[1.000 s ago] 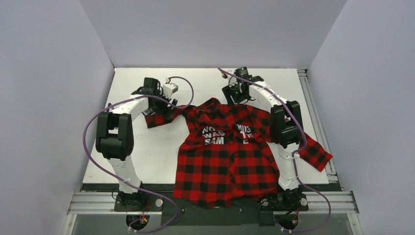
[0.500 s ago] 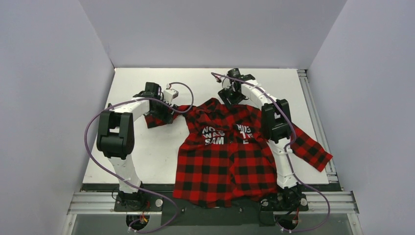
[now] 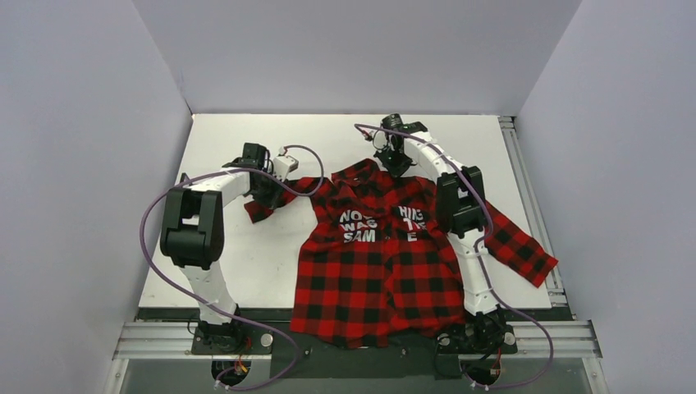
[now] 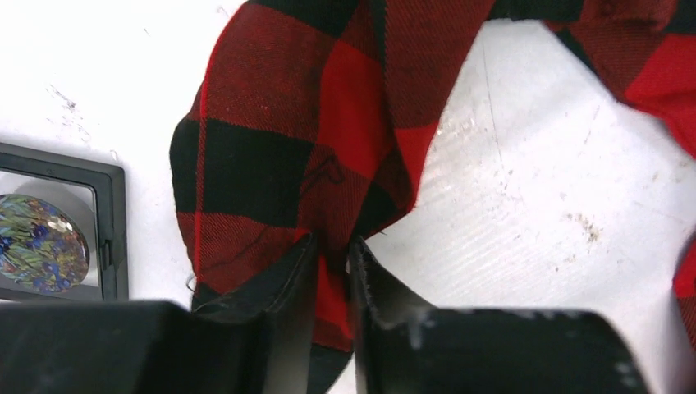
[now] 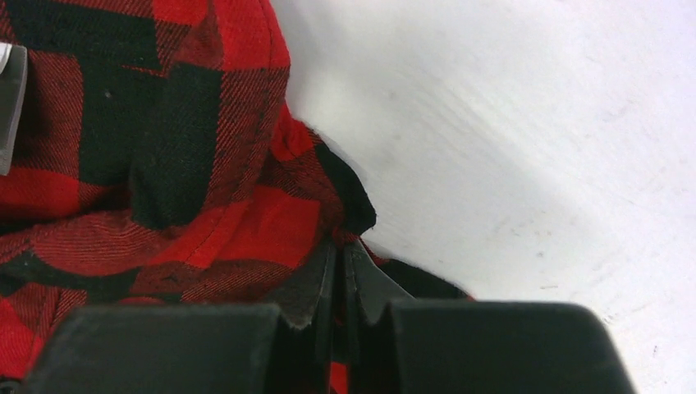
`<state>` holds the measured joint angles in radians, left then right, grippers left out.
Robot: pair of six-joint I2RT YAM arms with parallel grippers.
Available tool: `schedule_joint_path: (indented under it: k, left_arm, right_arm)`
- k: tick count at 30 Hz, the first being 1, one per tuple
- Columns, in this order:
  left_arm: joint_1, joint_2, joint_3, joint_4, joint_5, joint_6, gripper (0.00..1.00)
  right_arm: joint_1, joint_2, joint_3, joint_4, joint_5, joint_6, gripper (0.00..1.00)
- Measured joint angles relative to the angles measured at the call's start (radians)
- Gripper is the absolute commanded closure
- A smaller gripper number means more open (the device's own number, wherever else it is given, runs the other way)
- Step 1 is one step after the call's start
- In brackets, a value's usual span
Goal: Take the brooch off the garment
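Note:
The garment (image 3: 377, 271), a red-and-black check shirt with white letters, lies flat on the white table, collar at the far end. My left gripper (image 3: 264, 187) is down on its left sleeve. In the left wrist view a fold of the sleeve (image 4: 271, 148) sits pinched between the jaws of the left gripper (image 4: 332, 246). My right gripper (image 3: 400, 168) is at the collar's far edge. In the right wrist view that right gripper (image 5: 340, 250) is shut on the cloth edge (image 5: 164, 164). The brooch is visible at the left edge of the left wrist view.
A black-framed case (image 4: 111, 230) holding a round multicoloured disc (image 4: 41, 242) lies on the table just left of the sleeve. The right sleeve (image 3: 525, 250) reaches toward the table's right edge. Grey walls enclose the table on three sides.
Both grippers have closed on the cloth. The right gripper first turned slightly at the collar. The left sleeve has bunched up under the left gripper.

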<state>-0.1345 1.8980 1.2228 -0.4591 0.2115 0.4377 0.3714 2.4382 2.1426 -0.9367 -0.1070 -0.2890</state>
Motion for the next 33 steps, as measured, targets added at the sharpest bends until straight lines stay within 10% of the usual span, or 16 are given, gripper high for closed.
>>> schedule_joint_path:
  k: [33]
  left_arm:
    - [0.232,-0.122,0.041,-0.286,0.04,-0.165,1.0]
  right_arm:
    - [-0.34,-0.041,-0.08,0.142,0.199,0.016,1.0]
